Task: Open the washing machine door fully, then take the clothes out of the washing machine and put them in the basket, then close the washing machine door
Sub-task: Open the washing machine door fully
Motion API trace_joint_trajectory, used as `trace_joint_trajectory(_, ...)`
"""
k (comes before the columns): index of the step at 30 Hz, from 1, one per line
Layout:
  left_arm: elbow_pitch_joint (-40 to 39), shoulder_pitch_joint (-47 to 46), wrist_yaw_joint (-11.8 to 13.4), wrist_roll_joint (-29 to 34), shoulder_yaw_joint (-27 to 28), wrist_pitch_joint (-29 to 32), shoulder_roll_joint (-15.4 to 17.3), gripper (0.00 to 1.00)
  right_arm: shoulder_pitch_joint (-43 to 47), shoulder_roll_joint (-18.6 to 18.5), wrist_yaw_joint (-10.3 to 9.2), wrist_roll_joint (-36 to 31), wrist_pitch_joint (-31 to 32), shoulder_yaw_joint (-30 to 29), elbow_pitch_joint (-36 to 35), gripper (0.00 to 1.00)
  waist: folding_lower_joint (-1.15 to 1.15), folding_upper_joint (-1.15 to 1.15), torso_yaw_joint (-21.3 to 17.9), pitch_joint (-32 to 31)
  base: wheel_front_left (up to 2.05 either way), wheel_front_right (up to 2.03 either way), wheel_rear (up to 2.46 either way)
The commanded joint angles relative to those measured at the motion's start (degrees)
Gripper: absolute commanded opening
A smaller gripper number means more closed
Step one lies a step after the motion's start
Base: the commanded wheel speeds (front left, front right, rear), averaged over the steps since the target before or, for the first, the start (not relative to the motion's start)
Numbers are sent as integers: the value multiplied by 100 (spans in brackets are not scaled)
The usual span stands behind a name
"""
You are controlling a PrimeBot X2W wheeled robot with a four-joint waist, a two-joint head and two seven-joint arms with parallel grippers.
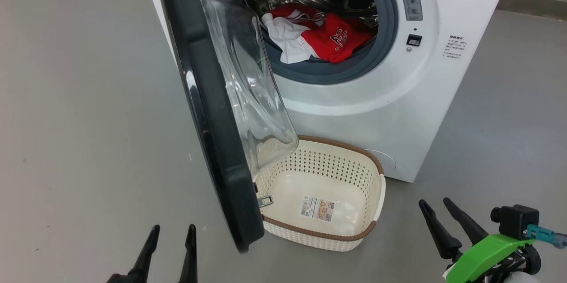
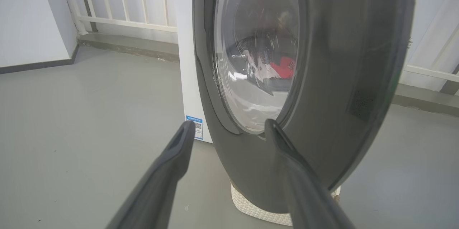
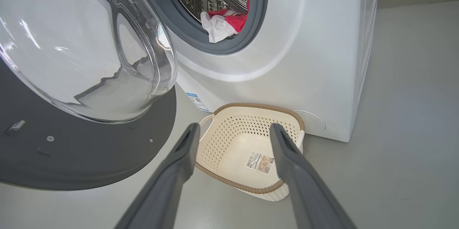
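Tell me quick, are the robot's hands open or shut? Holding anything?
Left gripper: open, holding nothing.
Right gripper: open, holding nothing.

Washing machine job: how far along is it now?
Done: the washing machine door stands open, perhaps not fully. In hand: nothing; left gripper and right gripper are open, empty. Left: the clothes lie in the washing machine, the basket is empty, closing comes last.

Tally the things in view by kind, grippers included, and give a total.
washing machine: 1
washing machine door: 1, swung open
basket: 1, empty
clothes heap: 1, red and white, in the drum; separate pieces cannot be counted
grippers: 2, left gripper and right gripper, both open
Total: 6
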Motion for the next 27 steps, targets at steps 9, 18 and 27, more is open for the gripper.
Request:
trace_joint_trajectory(9,-104,-43,-19,42,163,-70,41,100,525,394,36,-1788,-78,-1045,-559,100,0,0,8,-23,0,0,0)
trace_joint_trajectory(18,-129,-22,-16,75,146,-70,41,100,933,825,36,-2807,-78,-1783,-1090,100,0,0,11,-30,0,0,0)
trace_joint_trajectory(27,-118,-30,9,63,122,-70,41,100,1301,1131,36,-3375,-78,-2350,-1069,100,0,0,21,-27,0,0,0)
